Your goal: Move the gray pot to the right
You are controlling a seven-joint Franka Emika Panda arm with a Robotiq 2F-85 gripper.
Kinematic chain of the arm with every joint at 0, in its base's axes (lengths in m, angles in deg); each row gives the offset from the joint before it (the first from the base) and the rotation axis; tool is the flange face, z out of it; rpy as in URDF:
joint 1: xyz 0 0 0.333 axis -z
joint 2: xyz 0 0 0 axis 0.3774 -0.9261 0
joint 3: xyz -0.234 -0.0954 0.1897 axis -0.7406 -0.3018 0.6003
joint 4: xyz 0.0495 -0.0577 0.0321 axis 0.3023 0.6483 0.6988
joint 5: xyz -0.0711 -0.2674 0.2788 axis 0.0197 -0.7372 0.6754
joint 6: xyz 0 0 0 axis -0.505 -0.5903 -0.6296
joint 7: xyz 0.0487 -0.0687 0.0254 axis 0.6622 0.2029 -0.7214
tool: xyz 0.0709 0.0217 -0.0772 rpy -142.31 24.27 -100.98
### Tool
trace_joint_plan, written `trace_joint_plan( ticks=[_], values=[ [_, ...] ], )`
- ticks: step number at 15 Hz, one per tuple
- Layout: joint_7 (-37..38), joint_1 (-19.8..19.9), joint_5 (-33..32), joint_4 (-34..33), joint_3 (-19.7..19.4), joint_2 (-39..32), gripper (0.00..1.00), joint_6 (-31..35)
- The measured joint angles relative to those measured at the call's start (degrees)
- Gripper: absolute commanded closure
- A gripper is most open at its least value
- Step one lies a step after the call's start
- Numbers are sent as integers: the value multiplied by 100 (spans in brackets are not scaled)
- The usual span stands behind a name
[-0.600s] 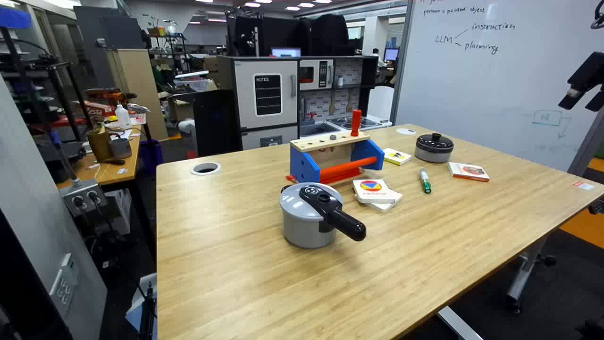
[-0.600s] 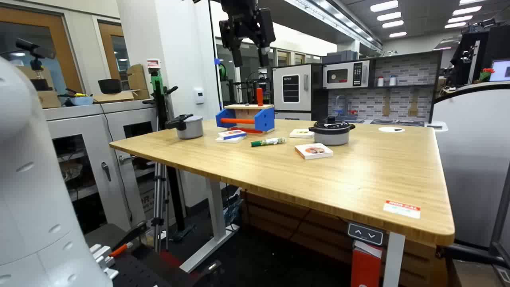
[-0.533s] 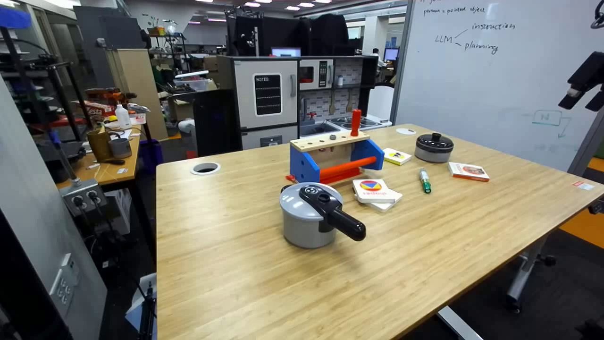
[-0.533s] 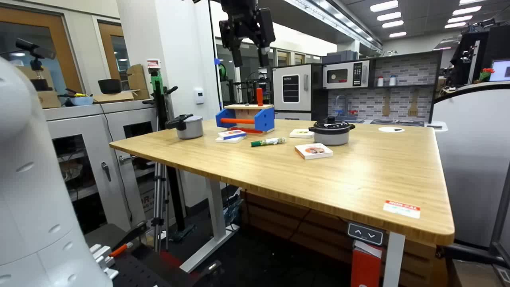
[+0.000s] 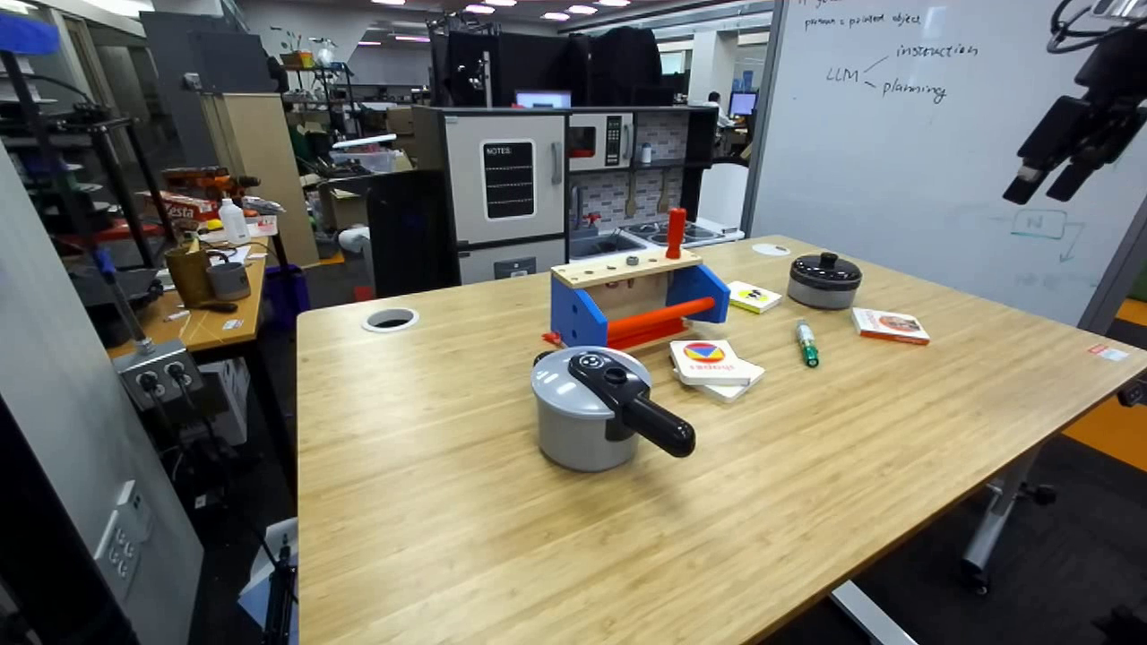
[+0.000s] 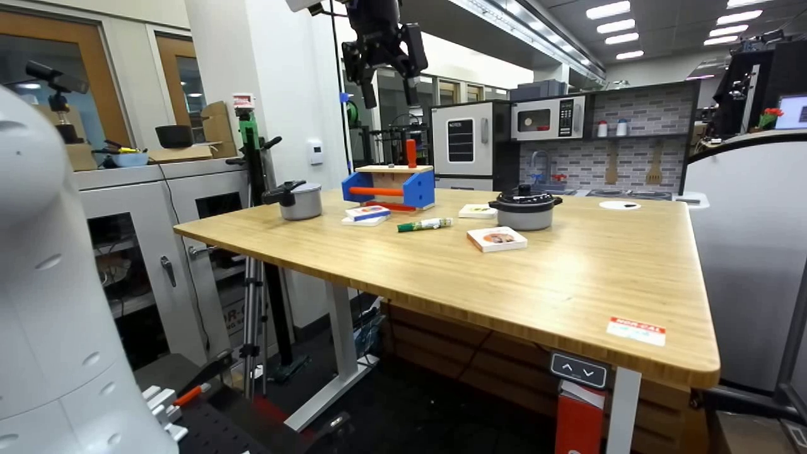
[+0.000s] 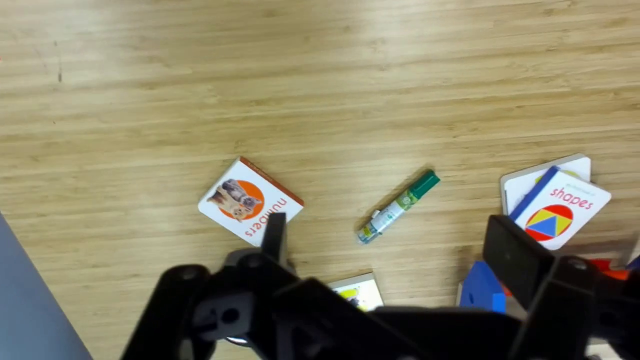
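The gray pot (image 5: 584, 434), silver with a gray lid and a long black handle, stands upright on the wooden table (image 5: 430, 537). In an exterior view (image 6: 302, 203) it stands near the table's left end, its handle pointing left. It is out of the wrist view. My gripper (image 5: 1039, 193) is high above the table, far from the pot, at the right edge of the other exterior view. It also shows at the top of an exterior view (image 6: 391, 103). In the wrist view its fingers (image 7: 517, 260) stand wide apart with nothing between them.
A blue and red toy toolbox (image 5: 641, 300) stands close behind the pot. Stacked small books (image 5: 712, 365), a green marker (image 5: 807, 343), a numbers book (image 7: 250, 202) and a yellow book (image 5: 754, 296) lie around. A black-lidded pot (image 5: 824, 281) stands farther off.
My gripper has moved left and further into an exterior view, and shifted slightly left in both exterior views. The pot and the other things on the table have not moved.
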Motion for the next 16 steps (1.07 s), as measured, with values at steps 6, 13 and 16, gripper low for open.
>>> trace_joint_plan(
  ticks=[6,13,16],
  values=[
    [-37,-350,0,-631,371,-864,0,-1],
    [-378,-668,3,-1167,680,-1147,0,-10],
    [-540,-738,31,-1288,702,-1064,0,-91]
  ],
)
